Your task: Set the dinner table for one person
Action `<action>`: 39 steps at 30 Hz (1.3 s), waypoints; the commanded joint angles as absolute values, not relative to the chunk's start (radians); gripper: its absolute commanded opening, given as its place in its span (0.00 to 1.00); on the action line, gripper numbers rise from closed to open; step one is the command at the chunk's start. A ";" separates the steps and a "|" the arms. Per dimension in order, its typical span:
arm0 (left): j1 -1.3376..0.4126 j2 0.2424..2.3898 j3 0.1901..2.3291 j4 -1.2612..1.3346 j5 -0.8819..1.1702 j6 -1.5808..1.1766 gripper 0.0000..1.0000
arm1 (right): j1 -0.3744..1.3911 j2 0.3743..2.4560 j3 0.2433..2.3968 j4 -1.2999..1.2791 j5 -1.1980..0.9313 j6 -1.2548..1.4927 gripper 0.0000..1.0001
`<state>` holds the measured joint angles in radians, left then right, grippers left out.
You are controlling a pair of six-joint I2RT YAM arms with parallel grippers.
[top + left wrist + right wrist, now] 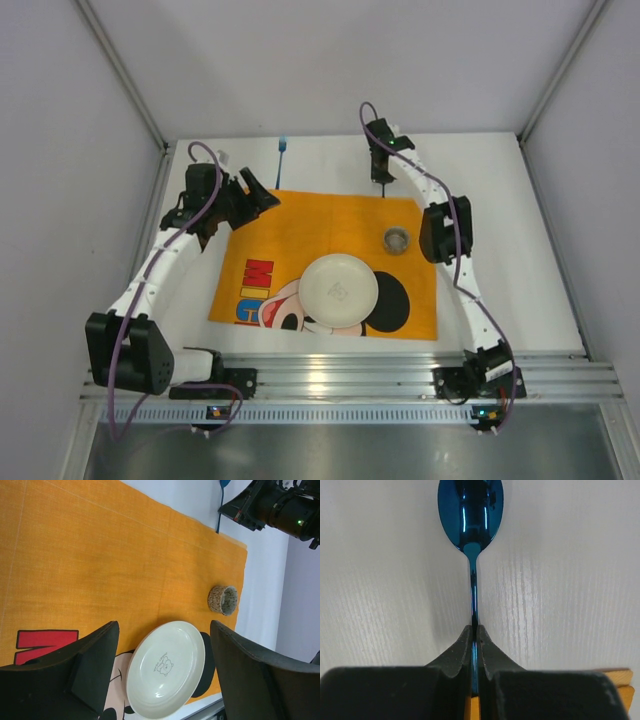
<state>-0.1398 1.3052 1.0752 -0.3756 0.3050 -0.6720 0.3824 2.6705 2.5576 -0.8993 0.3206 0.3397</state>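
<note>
White tabletop all round, that's the dinner table (520,260), boxed in by pale grey walls (60,100), with a silver rail (330,375) along the near edge where both arms are bolted.

Going from the left: the left gripper (258,195) hangs over the far left corner of the orange placemat (300,225). Its jaws are spread wide with nothing between them, so from its own camera you look straight through the gap at the mat.

Just past the mat's far edge, on bare white, lies a small blue utensil (282,150). It's too small for me to say which kind.

The mat sits mid-table and has a cartoon mouse printed on it. A cream plate (339,291) sits on its near half, right over the mouse's face. To the right and a bit further back, a small speckled cup (397,240) stands upright on the mat, apart from the plate.

Over on the right, the right gripper (475,632) is pinched tight on the thin handle of a shiny blue spoon (471,510), up by the mat's far right corner. The spoon's bowl points away from the fingers, over bare white table. Can't tell whether it's resting on the surface or lifted a touch.
</note>
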 commanded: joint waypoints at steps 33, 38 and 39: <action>-0.135 1.508 1.042 -0.321 0.339 -0.512 0.78 | 0.675 1.275 1.034 -0.796 0.221 0.825 0.00; -0.135 1.531 1.046 -0.321 0.357 -0.511 0.77 | 0.692 1.298 0.954 -0.750 0.195 0.885 0.00; -0.135 1.532 1.048 -0.322 0.357 -0.512 0.77 | 0.702 1.313 0.940 -0.739 0.192 0.891 0.00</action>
